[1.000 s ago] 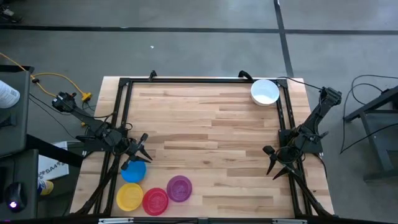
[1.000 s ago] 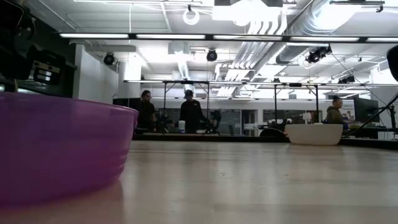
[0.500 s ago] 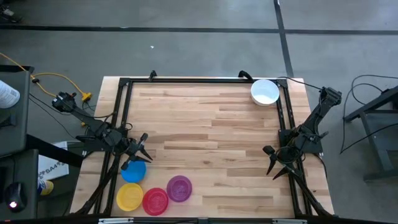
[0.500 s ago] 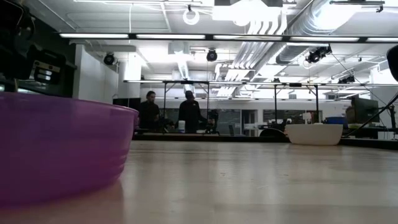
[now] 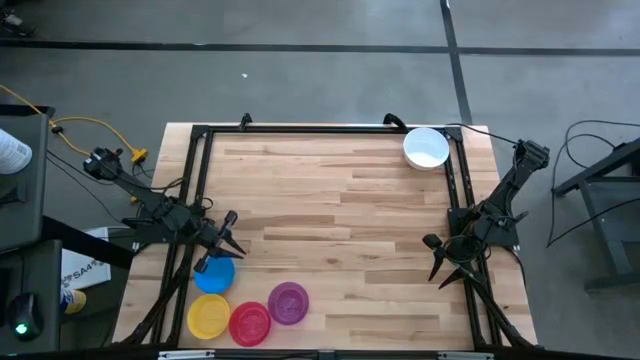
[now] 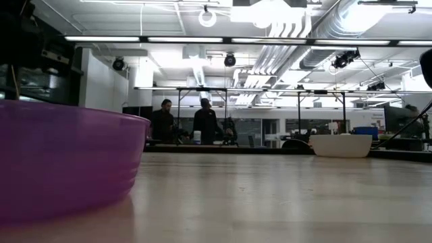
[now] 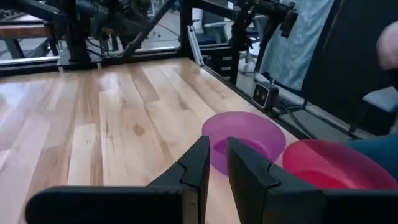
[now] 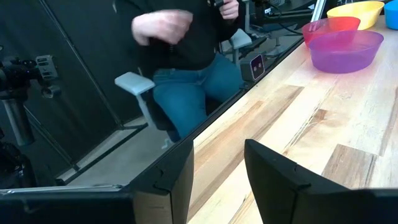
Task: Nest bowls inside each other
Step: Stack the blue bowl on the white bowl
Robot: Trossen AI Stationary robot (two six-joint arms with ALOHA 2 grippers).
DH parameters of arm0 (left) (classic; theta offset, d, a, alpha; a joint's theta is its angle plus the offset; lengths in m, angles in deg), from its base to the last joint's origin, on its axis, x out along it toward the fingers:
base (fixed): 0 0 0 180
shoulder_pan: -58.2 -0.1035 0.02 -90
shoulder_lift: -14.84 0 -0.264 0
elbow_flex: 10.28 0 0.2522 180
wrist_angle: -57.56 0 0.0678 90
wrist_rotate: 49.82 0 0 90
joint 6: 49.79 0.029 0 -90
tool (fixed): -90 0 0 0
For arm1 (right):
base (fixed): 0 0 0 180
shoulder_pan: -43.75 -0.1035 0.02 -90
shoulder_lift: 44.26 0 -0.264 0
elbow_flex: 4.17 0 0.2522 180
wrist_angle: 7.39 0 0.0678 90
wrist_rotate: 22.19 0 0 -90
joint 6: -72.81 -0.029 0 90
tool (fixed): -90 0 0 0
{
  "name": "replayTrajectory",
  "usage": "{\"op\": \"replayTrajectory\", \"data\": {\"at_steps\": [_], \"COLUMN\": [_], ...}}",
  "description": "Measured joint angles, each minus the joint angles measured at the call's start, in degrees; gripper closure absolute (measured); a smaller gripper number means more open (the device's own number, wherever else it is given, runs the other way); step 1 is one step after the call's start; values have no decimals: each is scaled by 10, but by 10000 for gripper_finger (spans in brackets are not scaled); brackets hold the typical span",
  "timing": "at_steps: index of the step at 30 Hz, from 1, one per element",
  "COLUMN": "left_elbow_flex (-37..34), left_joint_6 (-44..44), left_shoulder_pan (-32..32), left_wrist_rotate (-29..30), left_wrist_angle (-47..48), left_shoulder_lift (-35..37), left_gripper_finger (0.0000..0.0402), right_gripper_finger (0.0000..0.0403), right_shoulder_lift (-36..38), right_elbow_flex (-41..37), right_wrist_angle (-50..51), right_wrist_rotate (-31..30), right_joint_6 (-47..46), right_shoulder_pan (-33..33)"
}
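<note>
Four bowls sit on their bases at the table's near left: blue [image 5: 214, 276], yellow [image 5: 208, 316], red [image 5: 250, 323] and purple [image 5: 288, 303]. The white bowl [image 5: 426, 148] stands alone at the far right corner. My left gripper [image 5: 225, 243] hovers just above the far edge of the blue bowl. Its fingers [image 7: 217, 152] are open by a narrow gap with nothing between them. They point level toward the purple bowl [image 7: 242, 134] and the red bowl [image 7: 329, 168]. My right gripper [image 5: 440, 262] waits open [image 8: 217, 168] at the table's right edge.
A black frame [image 5: 300, 130] runs along the table's far, left and right edges. A person [image 8: 186, 43] sits close to the table's near edge. The broad middle of the wooden top [image 5: 340, 220] is bare. More people stand far off in the room [image 6: 202, 125].
My left gripper has risen a little over the blue bowl and tipped its fingers upward to about level. No bowl has moved.
</note>
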Motion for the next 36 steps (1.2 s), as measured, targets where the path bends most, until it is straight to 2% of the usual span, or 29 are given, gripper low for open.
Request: {"op": "replayTrajectory", "data": {"at_steps": [9, 14, 23, 30, 36], "left_elbow_flex": [7, 35, 126, 234, 299], "left_joint_6": [-2, -23, -17, 35, 81], "left_shoulder_pan": [0, 0, 0, 0, 0], "left_wrist_rotate": [71, 75, 127, 129, 129], "left_wrist_angle": [-2, 3, 3, 4, 7], "left_shoulder_lift": [-8, -45, -195, -328, -422], "left_gripper_finger": [348, 348, 348, 348, 348], "right_gripper_finger": [267, 267, 267, 267, 267], "right_shoulder_lift": [0, 0, 0, 0, 0], "right_elbow_flex": [0, 0, 0, 0, 0], "right_wrist_angle": [0, 0, 0, 1, 1], "right_wrist_rotate": [0, 0, 0, 5, 27], "right_joint_6": [0, 0, 0, 0, 0], "right_shoulder_pan": [0, 0, 0, 0, 0]}}
